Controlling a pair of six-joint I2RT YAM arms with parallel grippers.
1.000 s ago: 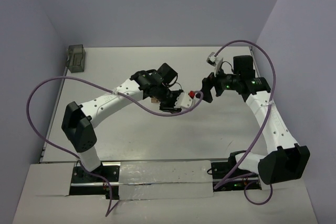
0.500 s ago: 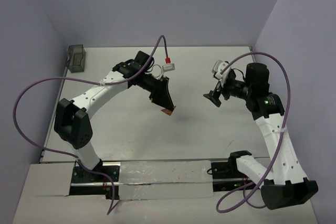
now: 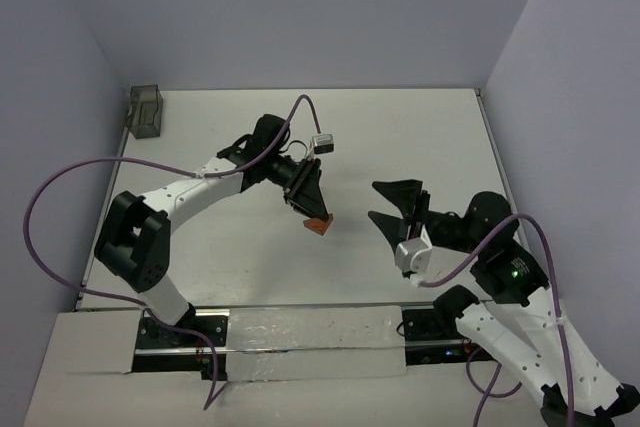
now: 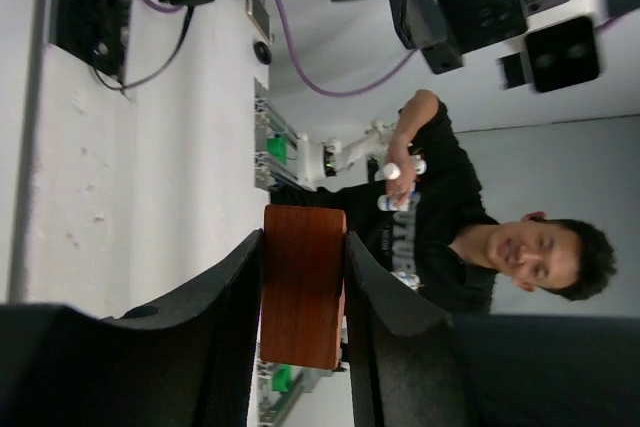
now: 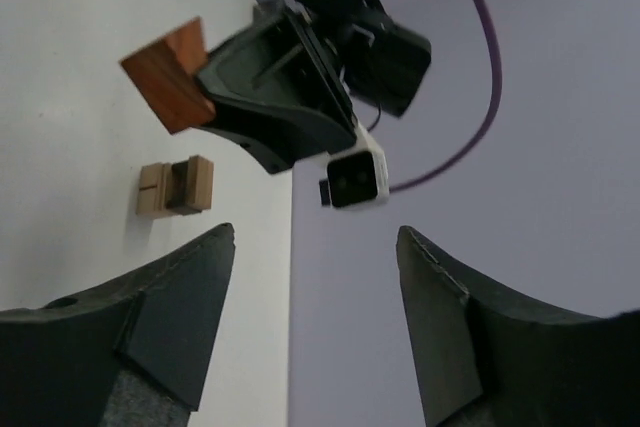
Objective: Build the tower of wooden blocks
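Observation:
A reddish-brown wood block (image 4: 303,287) sits clamped between the two black fingers of my left gripper (image 4: 303,247). From above, that block (image 3: 318,225) hangs over the middle of the white table (image 3: 400,137), with the left gripper (image 3: 312,209) shut on it. My right gripper (image 3: 388,206) is to its right, open and empty. The right wrist view looks past its spread fingers (image 5: 190,287) at the held block (image 5: 165,72) and at two small tan blocks (image 5: 175,187) lying side by side on the table beneath it. Those tan blocks are hidden in the top view.
A grey translucent container (image 3: 146,110) stands at the table's far left corner. Purple cables (image 3: 60,187) loop beside both arms. Purple walls close in the table at the back and on both sides.
The right arm has swung back toward the near edge. The left gripper, still holding the reddish-brown block, has risen a little and turned to point almost level.

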